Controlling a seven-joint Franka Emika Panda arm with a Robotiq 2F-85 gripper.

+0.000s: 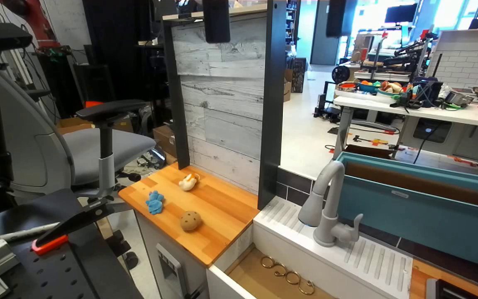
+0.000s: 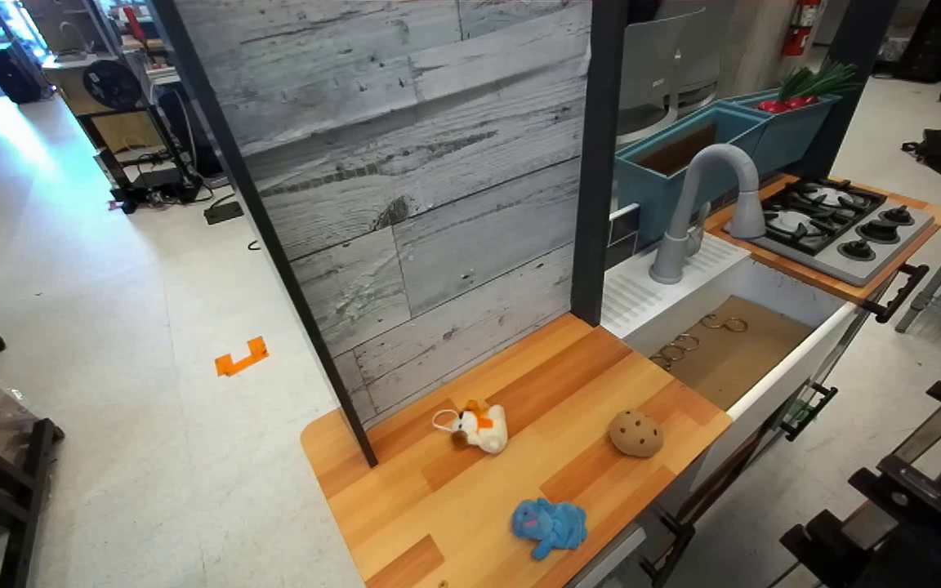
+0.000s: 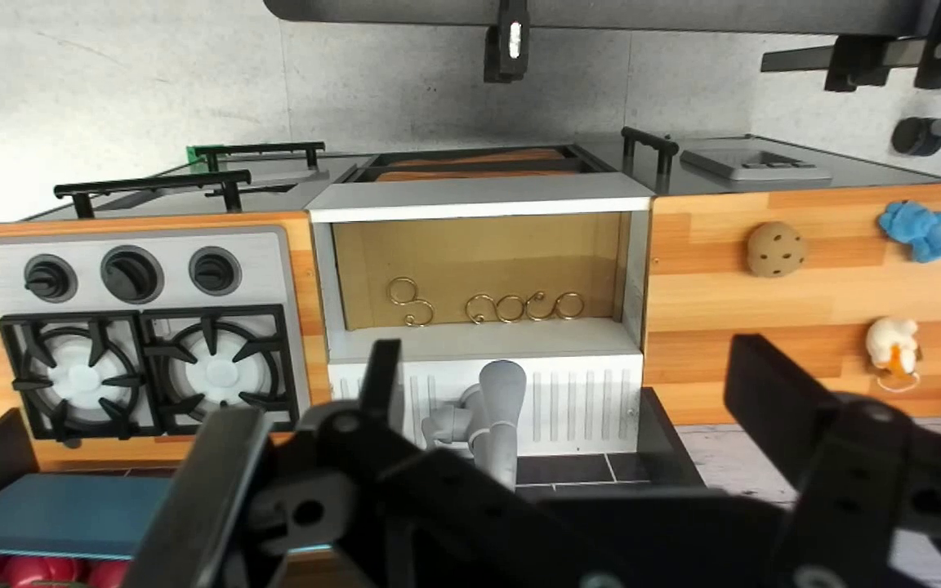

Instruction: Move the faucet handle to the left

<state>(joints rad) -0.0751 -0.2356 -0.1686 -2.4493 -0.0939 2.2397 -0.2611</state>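
Note:
The grey faucet (image 1: 332, 195) stands upright on a ribbed white ledge behind the sink, with a tall curved neck and flared head over the ledge. Its faucet handle (image 1: 357, 225) is a slim grey upturned lever on the side of the chunky base. The handle also shows in an exterior view beside the neck (image 2: 701, 219), and in the wrist view (image 3: 429, 429), partly hidden by my gripper. My gripper (image 3: 567, 351) is open and empty, high above the faucet and touching nothing. Its two black fingers also hang at the top edge of an exterior view (image 1: 278, 35).
Gold hooks (image 3: 511, 309) lie in the sink (image 3: 483, 200). A stove (image 3: 246, 253) and a teal planter (image 1: 421, 211) flank the faucet. A wood counter (image 2: 470, 490) holds a cookie toy (image 2: 635, 433), blue plush (image 2: 550, 525) and white plush (image 2: 488, 429) before a grey plank wall (image 2: 438, 163).

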